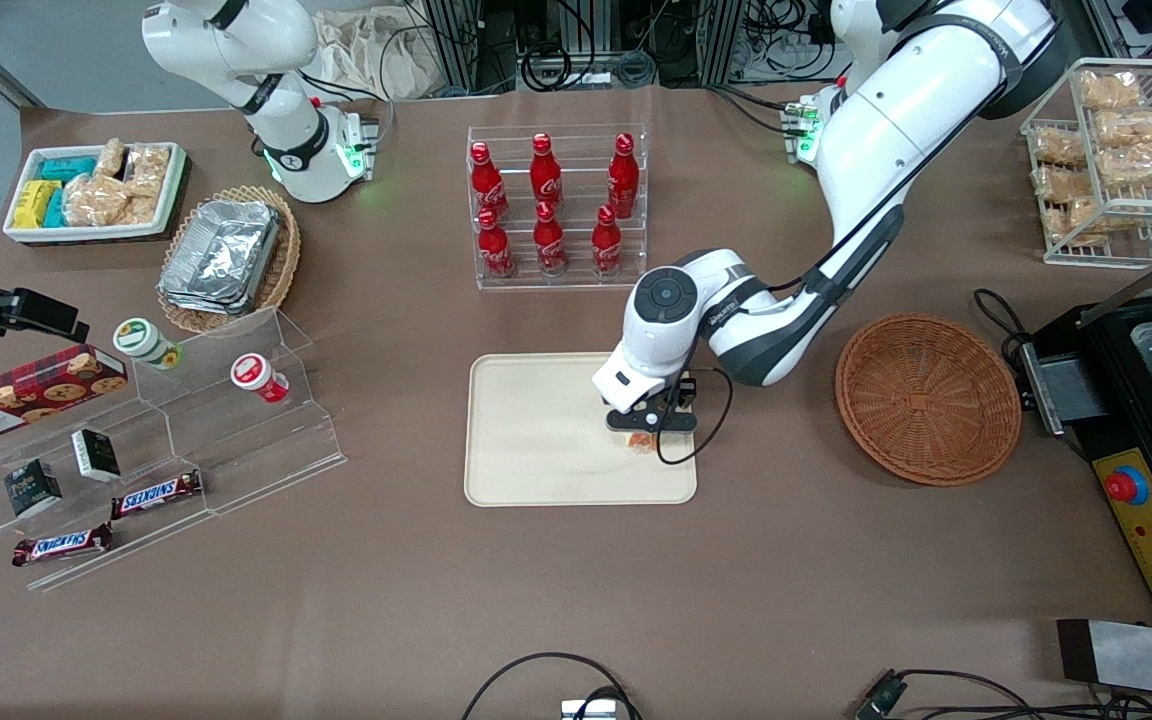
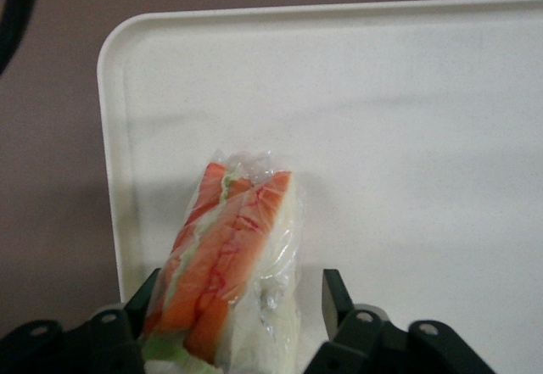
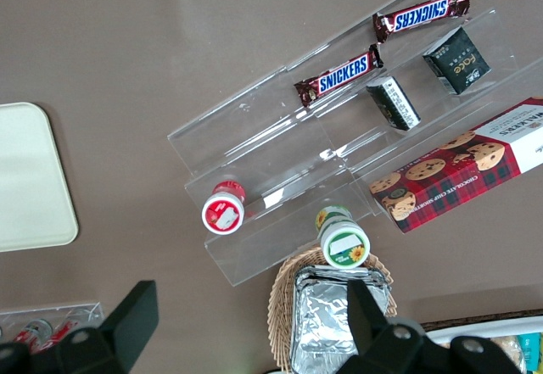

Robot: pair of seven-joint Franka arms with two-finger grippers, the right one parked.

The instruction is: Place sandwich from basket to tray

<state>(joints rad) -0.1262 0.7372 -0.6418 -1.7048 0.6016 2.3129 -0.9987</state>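
At the parked arm's end of the table [image 1: 386, 580] we see a white snack bin [image 1: 86, 236] and, just beside it, a tan oval basket [image 1: 281, 265] stacked with foil containers [image 1: 221, 258]. Nearer the front camera stands a clear stepped display [image 1: 266, 440] carrying a cookie box [image 1: 31, 392], two small cups and Snickers bars [image 1: 156, 493].

Toward the middle of the table, a clear rack of red bottles [image 1: 556, 205] stands farther from the camera than the tray [image 1: 536, 440], which lies flat on the table. Over the tray's edge toward the working arm we find the gripper [image 1: 648, 425], pointing straight down, with a sliver of the sandwich [image 1: 642, 441] showing just beneath it.

In the wrist view the sandwich [image 2: 233, 264] stands on its edge on the tray [image 2: 407, 136], close to one rounded corner, its orange and green filling turned up toward the camera. The gripper [image 2: 237, 306] is spread apart around it: one finger sits against the wrap, while the other finger [image 2: 337, 298] stands clear of it with a gap of bare tray between.

Toward the working arm's end, the basket [image 1: 926, 398] sits on the table apart from the tray, and farther from the camera a wire rack [image 1: 1116, 160] holds bagged snacks
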